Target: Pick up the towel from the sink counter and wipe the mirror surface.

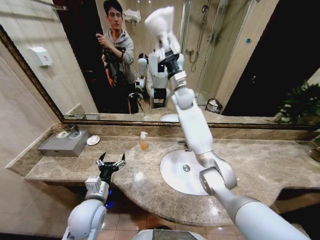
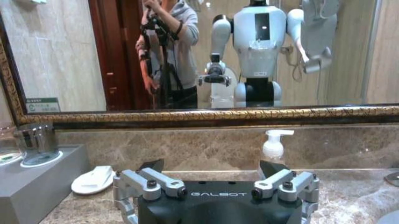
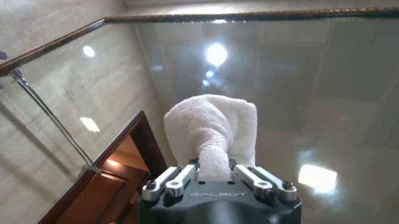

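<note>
Nearest you, the left end effector (image 1: 111,162) hovers over the mottled marble counter (image 1: 150,165), its dark fingers (image 2: 151,166) spread apart and holding nothing. Beyond it you see a round white soap dish (image 1: 93,140) and an amber pump bottle (image 1: 143,141). Further right, your right end effector (image 1: 168,44) is raised, clamped on the rumpled white terry towel (image 3: 212,126), against the smooth bronze-framed mirror (image 1: 240,60).
</note>
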